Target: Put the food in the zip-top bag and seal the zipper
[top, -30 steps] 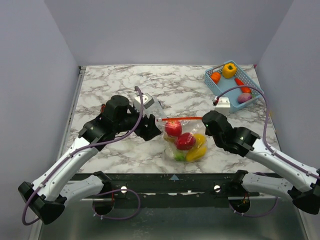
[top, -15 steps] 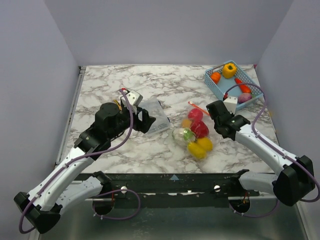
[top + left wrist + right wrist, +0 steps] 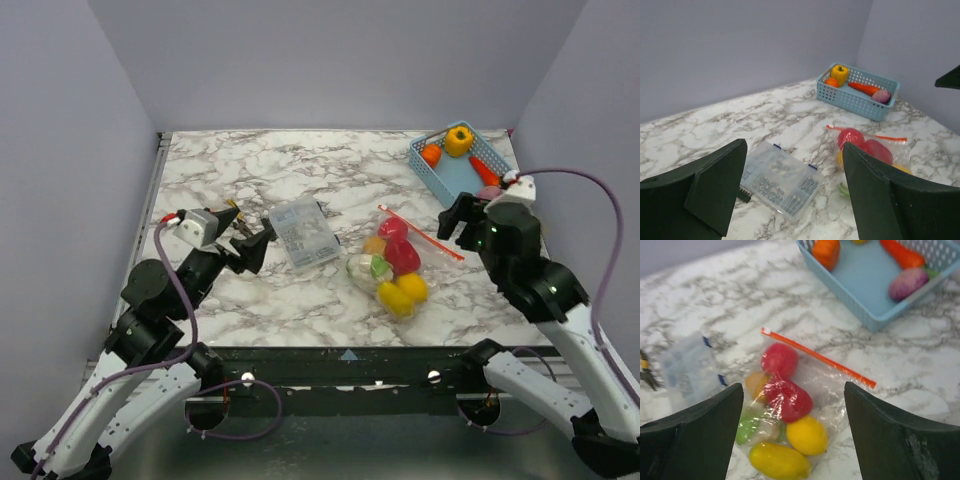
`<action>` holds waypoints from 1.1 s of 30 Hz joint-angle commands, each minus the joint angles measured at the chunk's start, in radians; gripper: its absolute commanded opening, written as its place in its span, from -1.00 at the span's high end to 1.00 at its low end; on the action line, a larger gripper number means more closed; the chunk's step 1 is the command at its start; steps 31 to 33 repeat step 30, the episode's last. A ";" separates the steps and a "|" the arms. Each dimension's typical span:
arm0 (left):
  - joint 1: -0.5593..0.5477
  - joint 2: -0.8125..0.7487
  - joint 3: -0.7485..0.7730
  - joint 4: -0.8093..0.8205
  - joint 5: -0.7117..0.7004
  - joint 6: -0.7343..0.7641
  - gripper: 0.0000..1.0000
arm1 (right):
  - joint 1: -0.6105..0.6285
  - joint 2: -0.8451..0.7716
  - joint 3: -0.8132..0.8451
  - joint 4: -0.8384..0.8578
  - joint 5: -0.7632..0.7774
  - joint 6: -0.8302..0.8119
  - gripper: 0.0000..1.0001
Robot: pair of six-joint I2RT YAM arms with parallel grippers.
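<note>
Grey-veined white marble counter [image 3: 240, 160], plain lilac walls [image 3: 330, 60]. Bag [image 3: 832, 385] of food [image 3: 787, 397] lies mid-counter; blue basket [image 3: 447, 178] far right. Left gripper [image 3: 794, 147] and right gripper [image 3: 794, 387] gape wide, empty.

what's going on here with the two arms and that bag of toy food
The toy fruits and vegetables sit inside the zip-top bag, which lies on the marble table between the two arms. Its red-orange zipper runs straight along the mouth and looks closed, though that is hard to confirm. The left pincer and right pincer are both open, holding nothing, apart from the bag. A few more toys sit in the blue basket.
</note>
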 commanded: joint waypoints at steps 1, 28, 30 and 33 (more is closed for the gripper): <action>0.002 -0.090 0.052 0.017 -0.084 -0.012 -0.61 | -0.003 -0.199 0.053 0.042 -0.092 -0.122 -0.77; 0.002 -0.325 0.210 -0.126 -0.244 -0.072 -0.97 | -0.003 -0.696 -0.034 0.169 0.062 -0.119 -0.99; 0.002 -0.326 0.203 -0.128 -0.243 -0.093 -0.97 | -0.003 -0.691 -0.031 0.154 0.028 -0.119 -1.00; 0.002 -0.326 0.203 -0.128 -0.243 -0.093 -0.97 | -0.003 -0.691 -0.031 0.154 0.028 -0.119 -1.00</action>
